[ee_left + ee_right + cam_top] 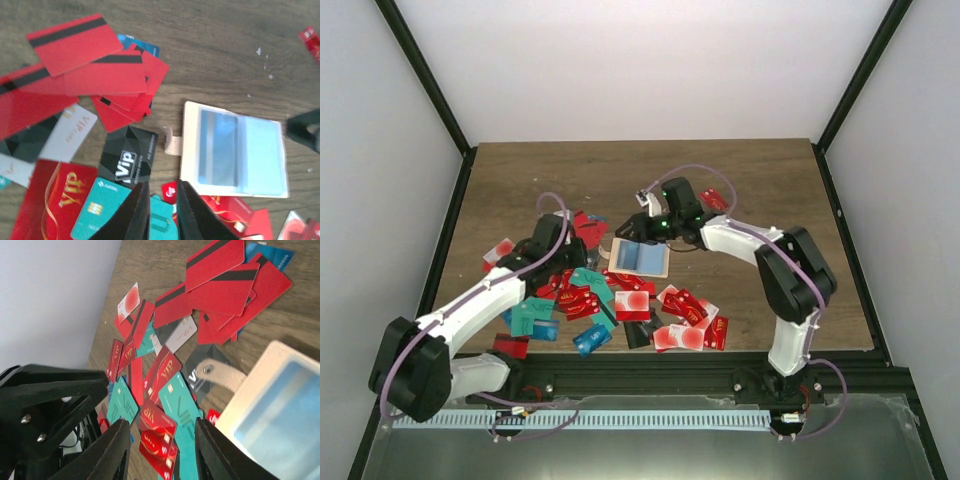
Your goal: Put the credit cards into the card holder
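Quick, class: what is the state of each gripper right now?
Left gripper: shut or nearly so, nothing visibly held.
Right gripper: open, holding nothing.

1. The card holder [640, 257] lies open on the table [770, 170], near its middle.
2. The credit cards [582, 305] lie scattered to its left and in front of it, many overlapping.
3. A lone card [717, 198] lies apart, behind and right of the holder.

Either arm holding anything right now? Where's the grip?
Right fingers are apart over the credit cards, holding nothing. Left fingers are nearly together above a teal card on the table, holding nothing.
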